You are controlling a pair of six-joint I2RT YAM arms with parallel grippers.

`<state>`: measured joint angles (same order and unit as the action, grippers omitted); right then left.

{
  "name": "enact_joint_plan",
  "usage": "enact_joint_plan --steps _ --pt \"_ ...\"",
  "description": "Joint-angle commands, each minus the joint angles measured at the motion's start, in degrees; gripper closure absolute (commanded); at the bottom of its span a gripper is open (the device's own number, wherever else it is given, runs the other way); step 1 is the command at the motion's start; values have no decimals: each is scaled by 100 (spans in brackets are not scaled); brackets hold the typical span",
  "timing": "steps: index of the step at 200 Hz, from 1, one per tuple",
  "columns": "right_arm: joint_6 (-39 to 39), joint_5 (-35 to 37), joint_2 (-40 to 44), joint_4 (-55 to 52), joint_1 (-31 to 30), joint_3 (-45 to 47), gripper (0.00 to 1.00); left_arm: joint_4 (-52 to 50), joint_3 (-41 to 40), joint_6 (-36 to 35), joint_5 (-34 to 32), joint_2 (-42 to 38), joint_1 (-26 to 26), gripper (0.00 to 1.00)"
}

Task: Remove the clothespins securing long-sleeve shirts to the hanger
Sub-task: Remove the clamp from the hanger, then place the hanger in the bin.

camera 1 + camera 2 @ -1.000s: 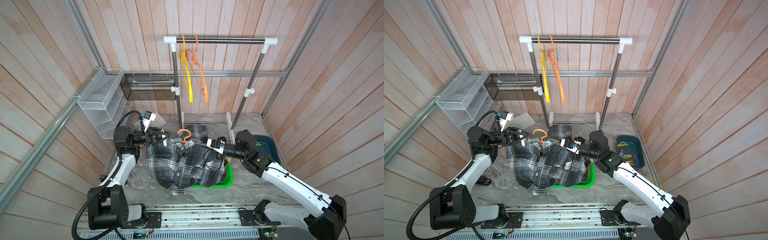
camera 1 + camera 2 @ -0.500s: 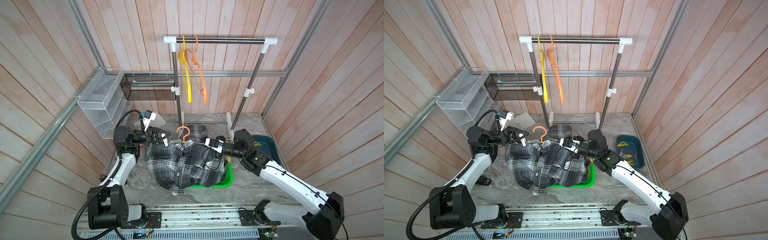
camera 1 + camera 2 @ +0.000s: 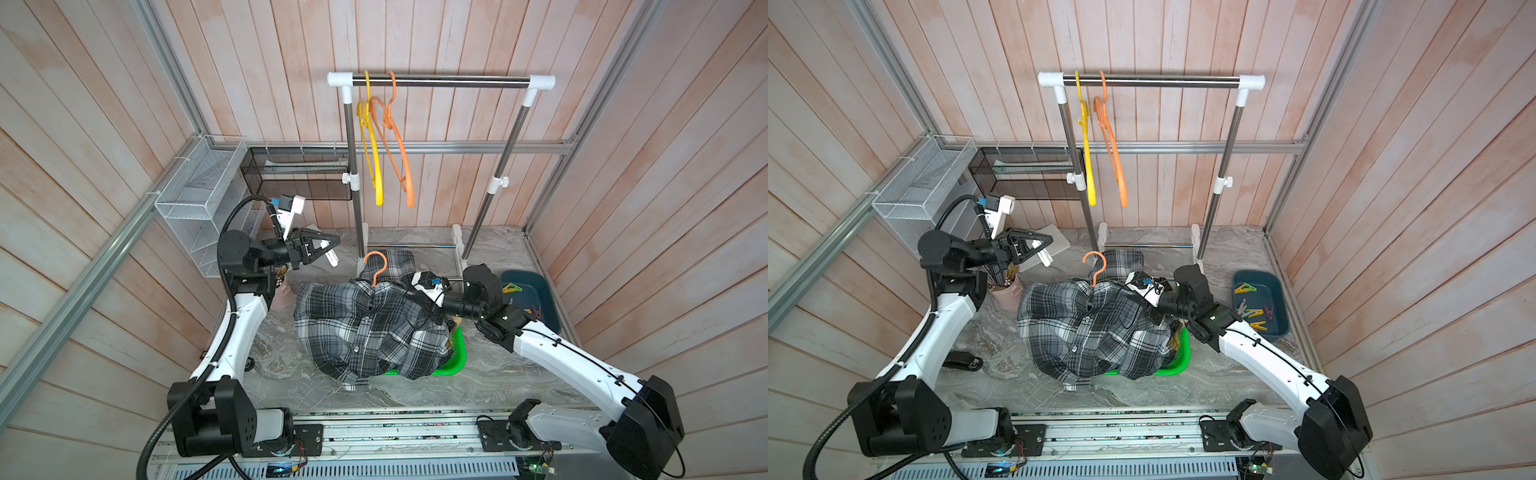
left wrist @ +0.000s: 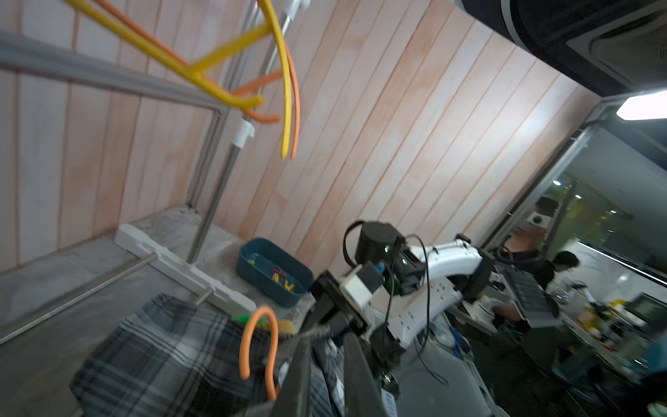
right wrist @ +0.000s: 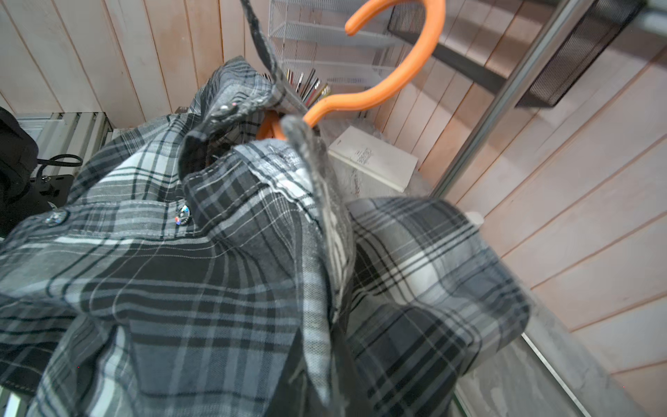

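A grey-black-white checked long-sleeve shirt point(image 3: 365, 332) hangs on an orange hanger point(image 3: 376, 266), slumped over a green basket point(image 3: 455, 365). My right gripper point(image 5: 325, 361) is shut on a fold of the shirt's front edge, and in a top view cloth partly hides it point(image 3: 419, 297). My left gripper point(image 3: 334, 245) is raised to the left of the shirt, apart from it. Its fingers point(image 4: 299, 364) are nearly together, and a small pale clothespin point(image 3: 1043, 257) sticks out at their tips. More clothespins point(image 3: 1246, 288) lie in the dark blue bin point(image 3: 1281, 328).
A clothes rack point(image 3: 440, 80) at the back carries a bare yellow hanger point(image 3: 370, 158) and an orange one point(image 3: 399, 153). A wire basket point(image 3: 195, 195) and a black mesh shelf point(image 3: 291, 174) are on the left walls. A pink cup of pens point(image 3: 1007, 295) and a white book point(image 3: 1059, 243) sit near my left arm.
My left gripper closed at the shirt's left shoulder, then lifted up and back, clear of the cloth. The right gripper kept its hold and moved down a little.
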<state>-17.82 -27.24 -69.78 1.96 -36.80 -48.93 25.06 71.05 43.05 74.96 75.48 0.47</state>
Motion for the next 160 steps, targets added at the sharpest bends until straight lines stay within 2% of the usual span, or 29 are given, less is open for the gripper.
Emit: enact_joint_plan --steps 1,18,32,63,83,114,141,160 --pt "1130 163 -157 265 25 274 100 -4017 596 -3099 -1780 -247 -351 100" --pt "1432 395 -338 190 32 394 100 -3791 349 -2770 -2080 -341 -420 100" --pt "1602 625 -445 70 47 420 100 -3669 68 -2793 -2552 -554 -694 100" --pt "1795 1033 -294 -103 106 401 66 -3403 -377 -2680 -3865 -977 -1299 100" --pt "1747 1404 63 -210 158 243 52 -3273 -545 -2618 -4639 -1194 -1632 100" --pt "1535 1575 508 -489 174 -336 46 -3153 -689 -2462 -5353 -1358 -1907 100" --pt "1704 1149 382 -556 168 -1053 45 -3130 -754 -2346 -5655 -1393 -1931 100" --pt "1847 883 151 -578 57 -1496 41 -3172 -751 -2306 -5702 -1399 -1943 100"
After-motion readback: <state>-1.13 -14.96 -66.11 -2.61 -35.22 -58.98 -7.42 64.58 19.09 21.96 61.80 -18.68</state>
